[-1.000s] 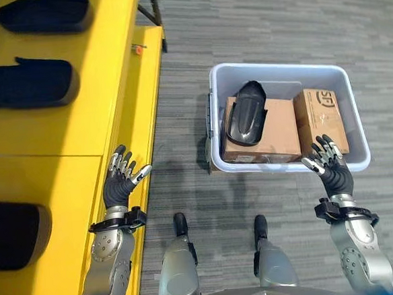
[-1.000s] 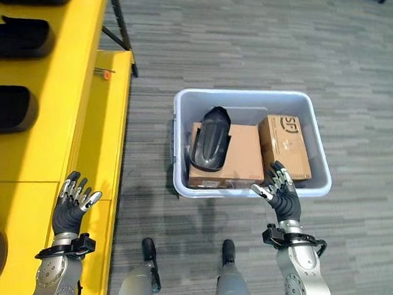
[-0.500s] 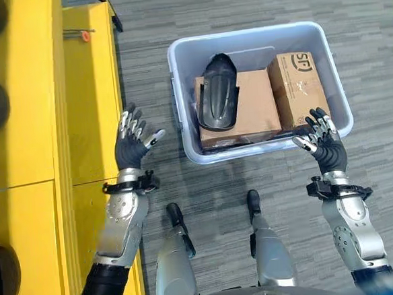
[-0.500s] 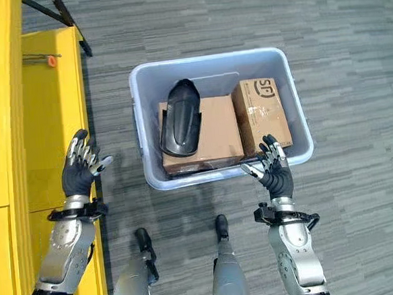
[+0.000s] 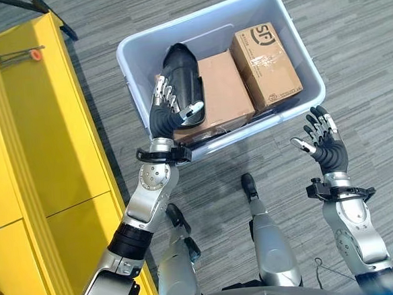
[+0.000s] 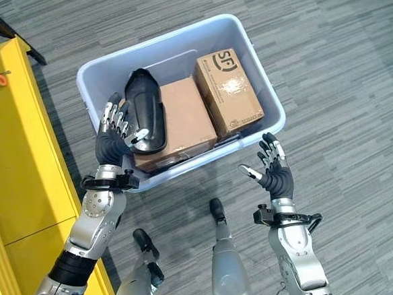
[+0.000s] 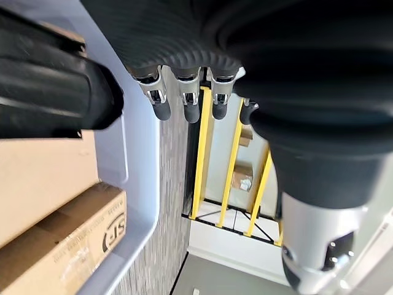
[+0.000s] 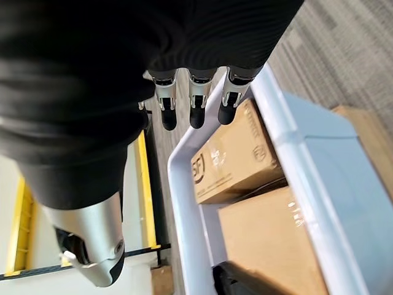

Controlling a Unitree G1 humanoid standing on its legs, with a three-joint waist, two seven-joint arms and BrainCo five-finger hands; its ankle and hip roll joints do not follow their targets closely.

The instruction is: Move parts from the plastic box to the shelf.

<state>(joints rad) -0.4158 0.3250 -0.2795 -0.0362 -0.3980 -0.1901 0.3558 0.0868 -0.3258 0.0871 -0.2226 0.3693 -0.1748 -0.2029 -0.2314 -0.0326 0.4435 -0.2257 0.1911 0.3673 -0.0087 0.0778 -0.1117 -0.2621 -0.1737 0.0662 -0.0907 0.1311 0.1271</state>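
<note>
Left hand now swung from shelf over plastic box, fingers spread above black part; right hand open, empty; pickup imminent.

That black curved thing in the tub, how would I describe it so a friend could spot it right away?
Look for the pale plastic box on a cardboard box beside the yellow shelf. Inside, at the end nearest the shelf, a black curved part lies on the larger cardboard box, with the robot's left hand at it. It is the one dark, rounded, glossy thing among square brown boxes.
</note>
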